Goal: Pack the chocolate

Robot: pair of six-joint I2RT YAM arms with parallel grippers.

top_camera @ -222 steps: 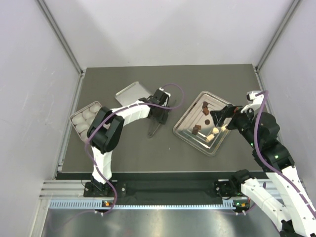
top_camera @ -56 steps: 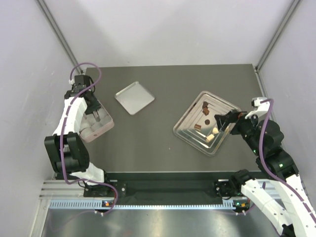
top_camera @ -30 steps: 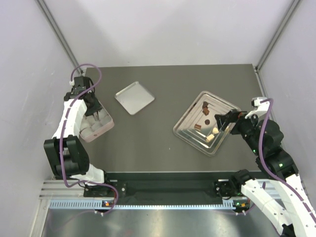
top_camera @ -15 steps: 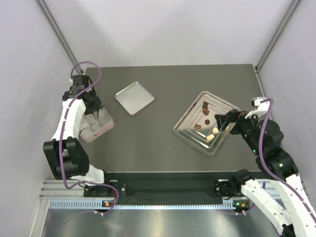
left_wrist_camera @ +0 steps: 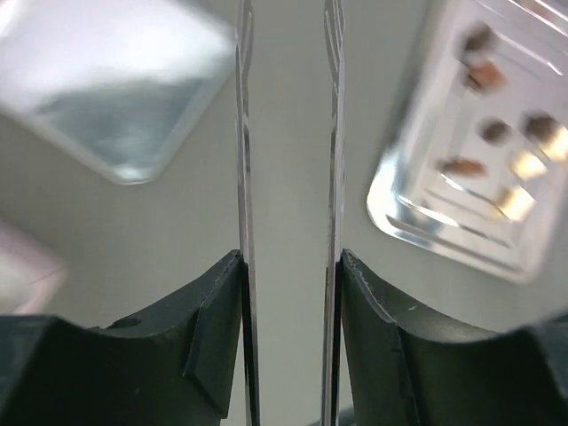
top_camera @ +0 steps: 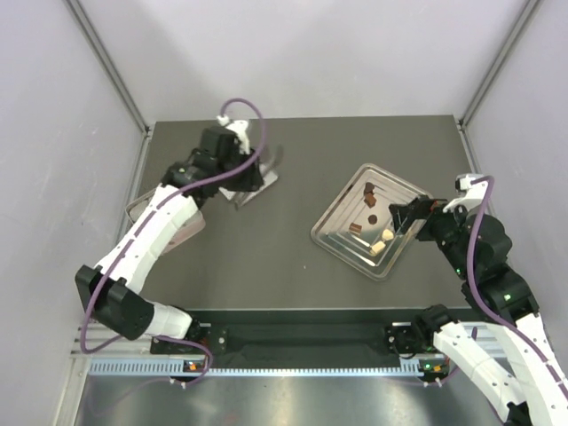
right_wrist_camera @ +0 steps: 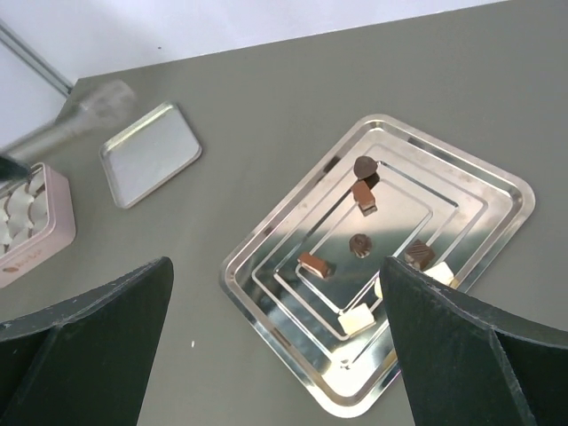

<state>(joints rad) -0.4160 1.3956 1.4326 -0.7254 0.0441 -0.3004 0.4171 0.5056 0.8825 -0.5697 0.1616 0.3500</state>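
Several pieces of the chocolate [right_wrist_camera: 315, 264], dark and cream, lie scattered in the steel tray [right_wrist_camera: 479, 191] on the right of the table. The right gripper [top_camera: 404, 215] hangs by the tray's near right edge, fingers spread wide and holding nothing. Over on the left sits the pink box [right_wrist_camera: 31, 231], pale rounded shapes showing inside. Farther back, the left gripper [left_wrist_camera: 287, 35] is above the small metal lid [left_wrist_camera: 106, 80], its thin blades about half apart with nothing between them. My guess is it's bound for the tray. It'd do best to choose a piece lying apart from the others, straddle it squarely, close gently, and keep clear of the right arm.
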